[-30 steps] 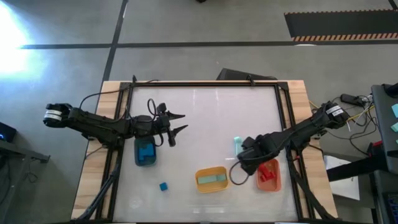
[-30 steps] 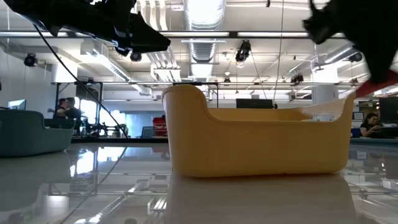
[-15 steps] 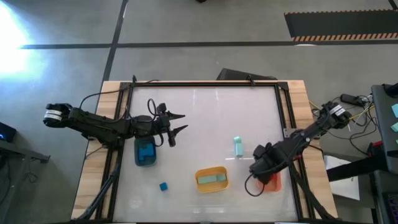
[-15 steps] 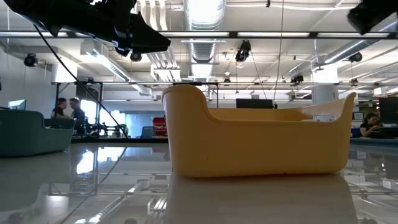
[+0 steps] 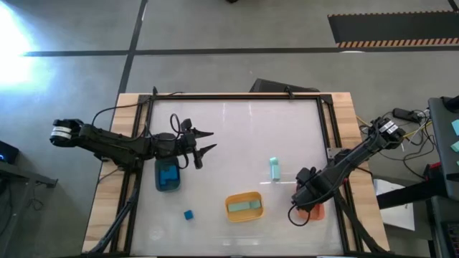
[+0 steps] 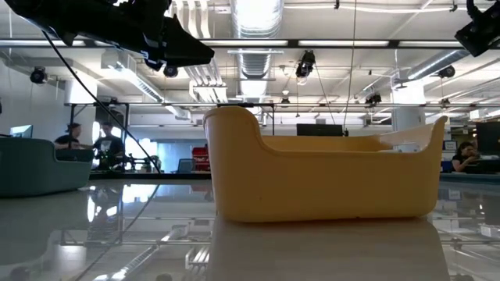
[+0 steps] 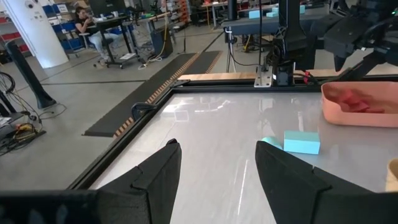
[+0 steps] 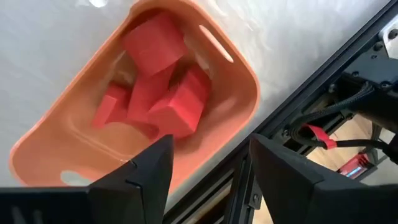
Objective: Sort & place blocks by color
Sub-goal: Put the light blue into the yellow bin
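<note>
My right gripper (image 8: 208, 177) hangs open above the orange bin (image 8: 245, 74), touching nothing; several red blocks (image 8: 165, 93) lie heaped on the bin's floor. In the high view this gripper (image 5: 307, 195) covers most of that bin (image 5: 318, 211). My left gripper (image 5: 206, 141) waits open in the air just beyond the grey-blue bin (image 5: 168, 175), which holds blue blocks. A mint block (image 5: 274, 168) lies flat on the table, also seen as the mint block (image 7: 301, 142) past the left gripper (image 7: 217, 180). A blue cube (image 5: 188, 214) sits near the table's near edge. The yellow bin (image 5: 244, 206) holds a mint bar.
The black table frame (image 8: 292, 118) and a cable with a red tag run close beside the orange bin on the table's right. The yellow bin (image 6: 320, 179) fills the low view. People sit at desks in the room beyond.
My right gripper has moved from beside the mint block toward the table's right and near edge, ending above the orange bin. In the low view it has slid mostly out of the picture at the top right corner. My left arm has kept still.
</note>
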### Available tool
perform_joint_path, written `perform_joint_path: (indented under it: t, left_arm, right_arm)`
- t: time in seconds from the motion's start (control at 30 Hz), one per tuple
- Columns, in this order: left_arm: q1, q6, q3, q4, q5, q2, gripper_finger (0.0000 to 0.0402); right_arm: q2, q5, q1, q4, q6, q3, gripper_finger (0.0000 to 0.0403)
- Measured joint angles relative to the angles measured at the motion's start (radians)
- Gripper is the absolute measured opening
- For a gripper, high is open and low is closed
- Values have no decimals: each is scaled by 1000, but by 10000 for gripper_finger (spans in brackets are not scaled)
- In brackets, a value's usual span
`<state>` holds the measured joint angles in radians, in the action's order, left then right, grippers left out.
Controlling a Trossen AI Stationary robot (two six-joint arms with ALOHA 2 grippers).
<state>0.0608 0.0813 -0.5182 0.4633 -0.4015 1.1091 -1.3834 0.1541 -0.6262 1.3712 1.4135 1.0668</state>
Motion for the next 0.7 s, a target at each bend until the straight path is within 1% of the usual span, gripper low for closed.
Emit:
perform_joint_path:
  t: [0.13,0.3,0.47,0.57,0.7]
  left_arm:
    - [0,0,0,0,0,1,191]
    - [0,-11,0,0,0,2,191]
    - [0,-24,1,0,0,3,191]
    - [0,-24,1,0,0,3,191]
    - [0,-23,1,0,0,3,191]
  right_arm:
    - [0,-34,0,0,-11,0,197]
    - [0,-126,9,-9,-11,5,183]
    - [2,-209,53,-40,-11,6,176]
    - [2,-236,88,-64,-11,6,180]
    - [2,-280,136,-107,-11,6,198]
